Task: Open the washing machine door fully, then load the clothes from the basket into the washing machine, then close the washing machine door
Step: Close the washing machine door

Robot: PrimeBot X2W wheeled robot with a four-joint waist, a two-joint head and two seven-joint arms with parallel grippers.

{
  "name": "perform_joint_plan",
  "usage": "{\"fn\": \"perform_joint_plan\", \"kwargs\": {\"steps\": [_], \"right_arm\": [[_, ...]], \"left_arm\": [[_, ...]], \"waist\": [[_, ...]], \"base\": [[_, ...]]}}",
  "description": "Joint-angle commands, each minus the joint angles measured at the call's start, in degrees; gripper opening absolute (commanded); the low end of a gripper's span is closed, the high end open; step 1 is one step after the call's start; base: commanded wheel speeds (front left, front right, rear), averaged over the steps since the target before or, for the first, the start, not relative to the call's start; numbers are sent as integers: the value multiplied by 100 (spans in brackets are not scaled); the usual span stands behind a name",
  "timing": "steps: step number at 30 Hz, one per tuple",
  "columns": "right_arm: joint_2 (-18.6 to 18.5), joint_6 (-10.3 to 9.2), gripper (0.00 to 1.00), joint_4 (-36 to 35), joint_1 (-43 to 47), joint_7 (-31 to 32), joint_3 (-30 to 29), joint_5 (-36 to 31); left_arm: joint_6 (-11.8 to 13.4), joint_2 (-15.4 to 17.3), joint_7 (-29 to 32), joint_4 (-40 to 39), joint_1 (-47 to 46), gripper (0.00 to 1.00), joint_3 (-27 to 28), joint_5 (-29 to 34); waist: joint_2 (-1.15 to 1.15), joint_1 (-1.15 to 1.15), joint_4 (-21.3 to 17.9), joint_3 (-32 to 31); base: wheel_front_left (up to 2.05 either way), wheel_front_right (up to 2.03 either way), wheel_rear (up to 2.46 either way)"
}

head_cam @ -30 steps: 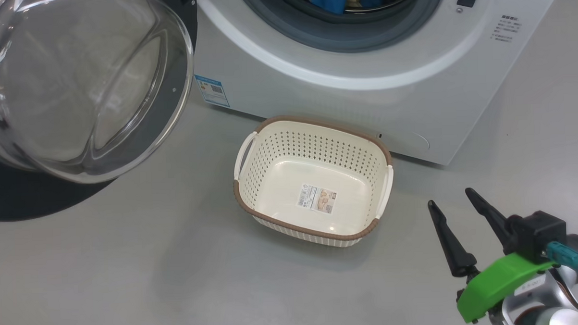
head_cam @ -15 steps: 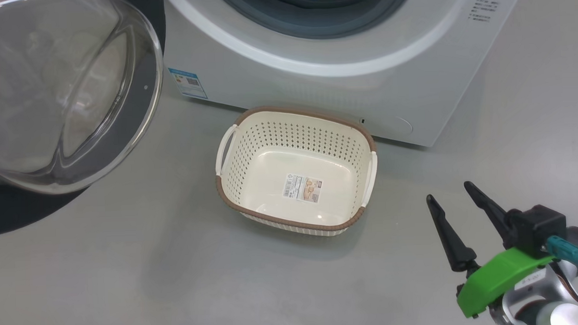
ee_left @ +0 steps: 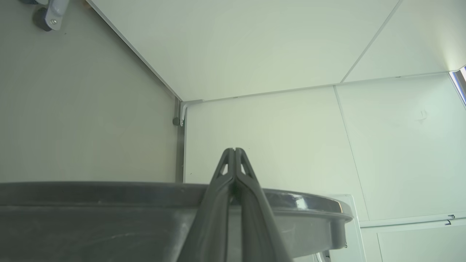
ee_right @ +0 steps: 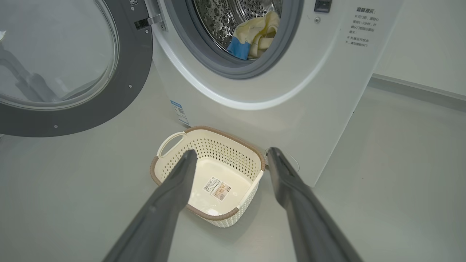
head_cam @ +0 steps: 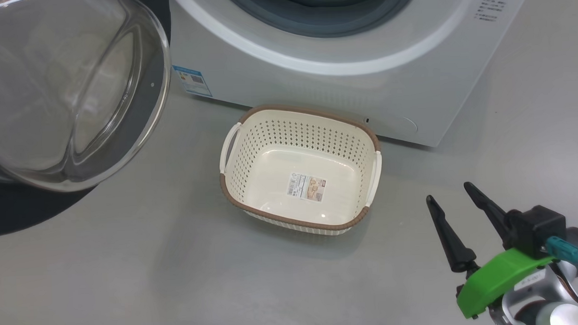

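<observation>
One basket (head_cam: 288, 136) sits on the grey floor (head_cam: 129, 274) just in front of the washing machine (head_cam: 344, 88), its far rim close to the machine's base. Bare floor runs from 3 round to 9 o'clock of it. It has two white handles and one label (head_cam: 308, 187) on its bottom. The door (head_cam: 143, 119) stands swung open at 10 o'clock, cut off by the top and left edges of the head view. One bundle of clothes (ee_right: 255, 34) lies in the drum; at 12 o'clock in the head view it is cropped to a blue scrap. The right gripper (head_cam: 448, 191), at 4 o'clock and well apart from the basket, has its two fingers spread wide with nothing between them. The left gripper (ee_left: 233, 150) has its fingers pressed together tip to tip, gripping nothing. They cross the door's grey edge, but I cannot tell whether they touch it.
</observation>
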Motion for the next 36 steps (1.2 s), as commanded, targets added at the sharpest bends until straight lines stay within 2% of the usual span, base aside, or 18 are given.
{"fn": "perform_joint_plan", "kwargs": {"steps": [1,24,36], "right_arm": [[-37,24,100,-203,-178,-33,97,-51],[-10,24,100,-122,-308,-98,120,-45],[43,24,100,-35,-315,-146,77,-47]], "left_arm": [[-39,190,265,-281,-161,0,-183,-49],[-39,-27,1683,-805,20,0,-109,-509],[-40,-369,3044,-1299,380,0,-302,-927]], "waist": [[0,0,22,12],[0,0,270,197],[0,0,402,201]], "base": [[0,0,0],[0,0,0],[0,0,0]]}}
